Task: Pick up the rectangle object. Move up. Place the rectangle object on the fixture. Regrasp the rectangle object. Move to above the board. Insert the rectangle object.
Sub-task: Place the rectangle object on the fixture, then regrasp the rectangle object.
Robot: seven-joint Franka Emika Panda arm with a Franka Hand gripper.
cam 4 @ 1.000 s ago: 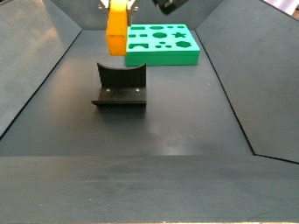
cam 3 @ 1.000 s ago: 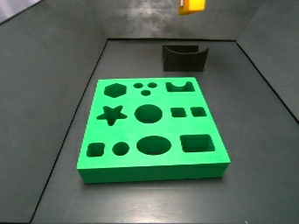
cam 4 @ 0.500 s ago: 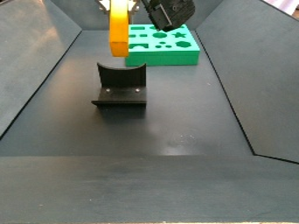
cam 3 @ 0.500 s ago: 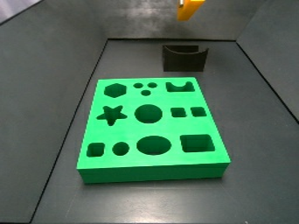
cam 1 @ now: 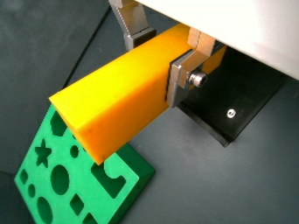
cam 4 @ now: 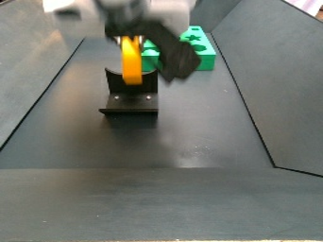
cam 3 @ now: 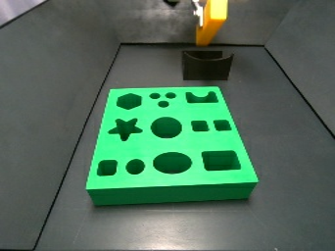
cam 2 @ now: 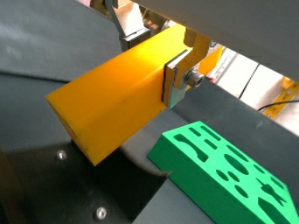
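Observation:
My gripper [cam 1: 163, 57] is shut on the rectangle object [cam 1: 117, 96], an orange-yellow block, near its middle. The silver fingers [cam 1: 184, 73] press its two broad faces, as the other wrist view shows too [cam 2: 111, 101]. In a side view the block [cam 3: 211, 22] is held slanting in the gripper [cam 3: 199, 6], its lower end just above the notch of the dark fixture [cam 3: 206, 65]. In the other side view the block [cam 4: 131, 59] hangs in front of the fixture [cam 4: 130, 98] under the blurred gripper [cam 4: 136, 26]. I cannot tell whether block and fixture touch.
The green board [cam 3: 170, 137] with its shaped holes lies flat on the dark floor in front of the fixture, and also shows in the other side view [cam 4: 198, 47] and both wrist views [cam 1: 70, 184] [cam 2: 228, 171]. Sloping dark walls enclose the floor.
The gripper has come down with the rectangle object, from high above the fixture to just over its notch. The gripper body now shows, blurred, in a side view.

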